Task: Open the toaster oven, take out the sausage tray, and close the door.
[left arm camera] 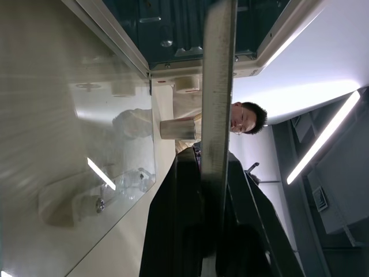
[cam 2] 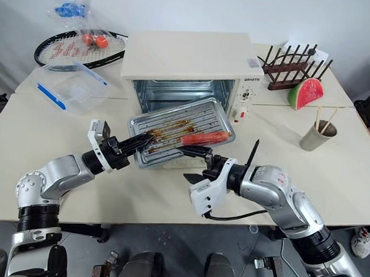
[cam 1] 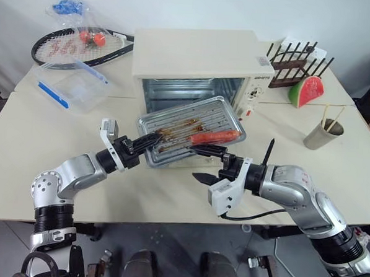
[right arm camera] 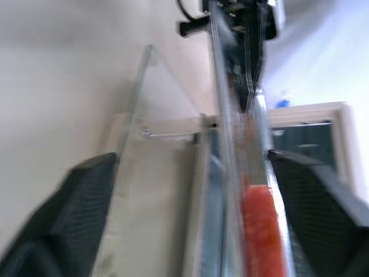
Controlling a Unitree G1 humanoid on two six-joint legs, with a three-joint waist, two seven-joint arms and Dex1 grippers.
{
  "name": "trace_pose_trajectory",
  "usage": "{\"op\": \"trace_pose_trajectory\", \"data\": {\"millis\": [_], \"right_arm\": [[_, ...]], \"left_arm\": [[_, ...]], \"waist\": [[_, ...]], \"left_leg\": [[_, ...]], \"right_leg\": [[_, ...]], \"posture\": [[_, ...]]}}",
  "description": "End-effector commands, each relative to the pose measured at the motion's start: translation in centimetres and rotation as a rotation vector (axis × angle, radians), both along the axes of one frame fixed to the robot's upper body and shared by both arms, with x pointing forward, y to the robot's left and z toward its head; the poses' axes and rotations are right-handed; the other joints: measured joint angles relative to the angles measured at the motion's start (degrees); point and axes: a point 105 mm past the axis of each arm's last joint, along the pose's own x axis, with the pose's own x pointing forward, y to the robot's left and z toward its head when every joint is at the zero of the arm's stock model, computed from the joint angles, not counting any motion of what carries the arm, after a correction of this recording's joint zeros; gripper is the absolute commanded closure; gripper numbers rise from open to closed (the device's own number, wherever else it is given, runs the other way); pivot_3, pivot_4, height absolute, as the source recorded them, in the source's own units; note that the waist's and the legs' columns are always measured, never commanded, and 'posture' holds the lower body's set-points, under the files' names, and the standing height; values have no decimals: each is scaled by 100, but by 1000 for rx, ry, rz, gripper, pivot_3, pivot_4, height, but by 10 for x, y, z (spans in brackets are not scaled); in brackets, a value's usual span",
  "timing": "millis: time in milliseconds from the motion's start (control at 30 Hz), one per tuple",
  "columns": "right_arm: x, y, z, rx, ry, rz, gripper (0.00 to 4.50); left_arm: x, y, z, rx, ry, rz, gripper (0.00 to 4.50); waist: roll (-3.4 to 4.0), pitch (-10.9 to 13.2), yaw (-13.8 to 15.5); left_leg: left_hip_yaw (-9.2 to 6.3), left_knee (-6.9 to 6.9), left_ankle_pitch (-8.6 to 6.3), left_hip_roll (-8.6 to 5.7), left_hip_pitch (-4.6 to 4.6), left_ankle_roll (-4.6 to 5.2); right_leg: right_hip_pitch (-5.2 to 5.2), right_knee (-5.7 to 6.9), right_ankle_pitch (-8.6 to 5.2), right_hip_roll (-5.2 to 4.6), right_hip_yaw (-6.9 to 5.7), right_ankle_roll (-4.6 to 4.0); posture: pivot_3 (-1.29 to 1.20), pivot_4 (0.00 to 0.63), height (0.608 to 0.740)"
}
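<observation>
Silver sausage tray [cam 1: 190, 131] is out of the toaster oven [cam 1: 201, 68], held in the air above the lowered door [left arm camera: 109, 144], my left gripper [cam 1: 149, 140] clamped on its near corner. My right gripper [cam 1: 206, 164] gapes beside the front rim, gripping nothing. Next I judge: set the tray on the table [cam 1: 58, 188], then swing the door shut.

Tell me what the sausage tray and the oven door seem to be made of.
The sausage tray looks like thin bare metal: silver, shiny, ridged, stained brown. The door seems a clear glass pane with bare edges: it mirrors the ceiling lamp.
</observation>
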Motion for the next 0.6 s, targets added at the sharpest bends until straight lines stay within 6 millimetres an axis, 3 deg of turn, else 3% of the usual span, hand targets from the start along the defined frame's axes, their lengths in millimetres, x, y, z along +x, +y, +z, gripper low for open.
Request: {"op": "trace_pose_trajectory", "data": {"millis": [33,200,300,500,600], "right_arm": [[-13,-2,12,27,73,72,27],[-11,-17,32,124,264,31,27],[-8,-45,38,160,474,-39,27],[14,-90,51,234,609,-192,27],[23,-110,47,251,673,-263,27]], "left_arm": [[-4,1,9,-19,-38,-29,4500],[-14,16,5,3,-39,-51,4500],[-28,35,5,5,-66,-62,4500],[-52,61,-3,15,-65,-19,4500],[-65,72,-7,16,-70,29,4500]], "waist": [[0,0,1],[-1,0,5],[0,1,1],[2,2,-1],[2,2,-2]], "left_leg": [[0,0,0,0,0,0],[-4,0,0,0,1,0],[-4,-3,-1,0,2,1],[-1,-7,-2,1,4,4],[1,-9,-4,1,3,5]], "right_leg": [[0,-1,0,0,0,0],[4,-2,0,0,-3,0],[4,-3,0,0,-3,0],[7,-16,0,0,-3,-1],[6,-20,0,-1,-1,-1]], "posture": [[0,150,740],[0,150,740],[0,150,740],[0,150,740],[0,150,740]]}}
